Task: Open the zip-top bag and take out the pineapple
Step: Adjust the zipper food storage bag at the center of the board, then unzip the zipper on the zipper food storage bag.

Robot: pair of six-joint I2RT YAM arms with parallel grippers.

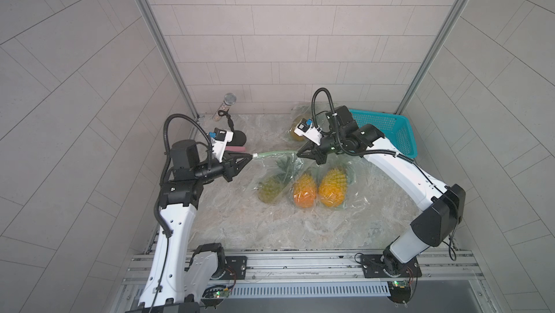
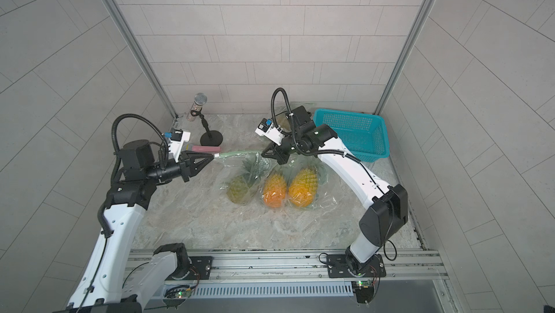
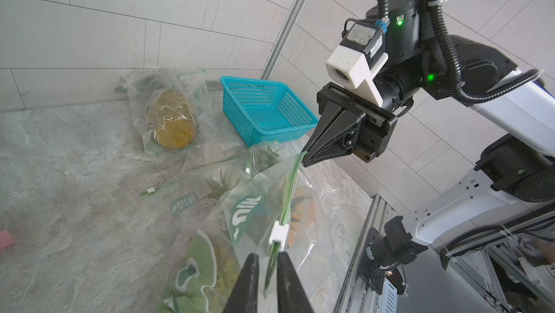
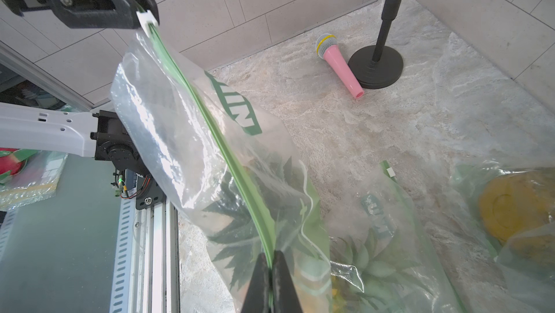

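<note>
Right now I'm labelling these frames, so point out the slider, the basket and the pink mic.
slider (image 3: 278, 233): left wrist view, middle of the white clip on the green zip.
basket (image 2: 357, 137): in a top view, bare mesh floor.
pink mic (image 4: 342, 72): right wrist view, middle of the pink handle.

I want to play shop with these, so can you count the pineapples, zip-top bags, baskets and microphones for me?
pineapples: 4
zip-top bags: 4
basket: 1
microphones: 2
Total: 11
</note>
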